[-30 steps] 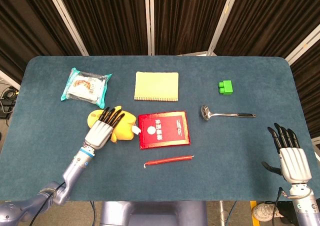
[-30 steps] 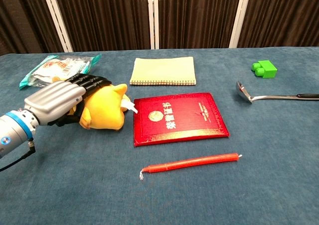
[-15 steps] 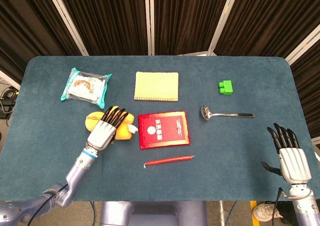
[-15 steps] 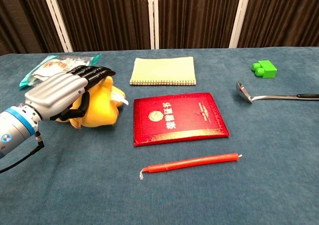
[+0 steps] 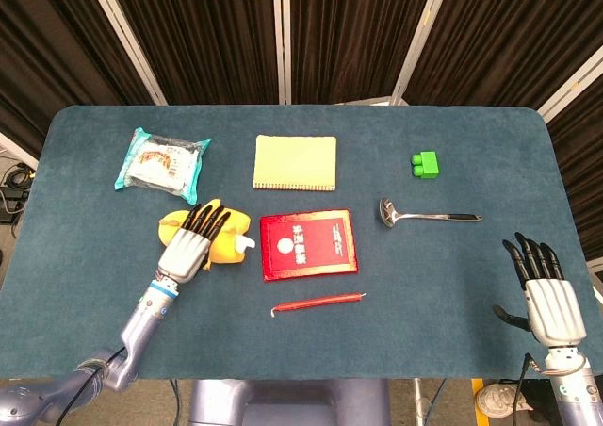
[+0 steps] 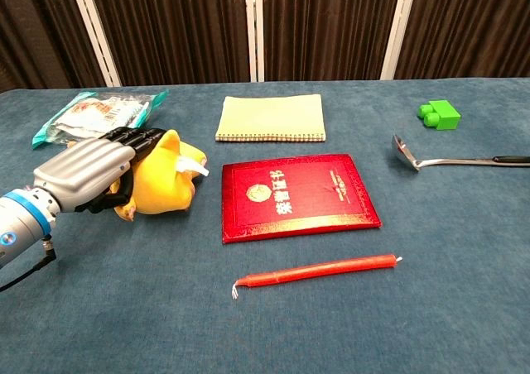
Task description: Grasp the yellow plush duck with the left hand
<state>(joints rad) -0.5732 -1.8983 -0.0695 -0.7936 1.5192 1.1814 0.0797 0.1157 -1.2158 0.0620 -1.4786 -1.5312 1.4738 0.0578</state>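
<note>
on the left half of the dark teal cloth-covered table (image 5: 85, 285), the yellow plush duck (image 5: 226, 240) (image 6: 166, 182) is seen lying just left of the red booklet, with a small white tag sticking out toward it. the silver and black left hand (image 5: 191, 240) (image 6: 87, 169) is laid over the duck's left side, its dark fingers (image 6: 132, 136) curled across the top of the toy and its thumb tucked low against the near side, so the duck is held between them. whether the toy is lifted off the cloth cannot be told. a teal and white snack packet (image 5: 161, 160) (image 6: 91, 113) is found further away on the left. a pale yellow spiral notebook (image 5: 295, 162) (image 6: 272, 117) is placed far centre, and the red gold-printed booklet (image 5: 308, 244) (image 6: 296, 195) lies nearer, with a thin red candle (image 5: 318, 303) (image 6: 315, 271) nearer again. to the right, a steel ladle with a black handle (image 5: 429, 215) (image 6: 455, 160) and a green toy brick (image 5: 425, 164) (image 6: 440, 114) are set well apart from the duck. at the near right edge in the head view, the right hand (image 5: 545, 291) is held with fingers straight and spread, nothing in it.
</note>
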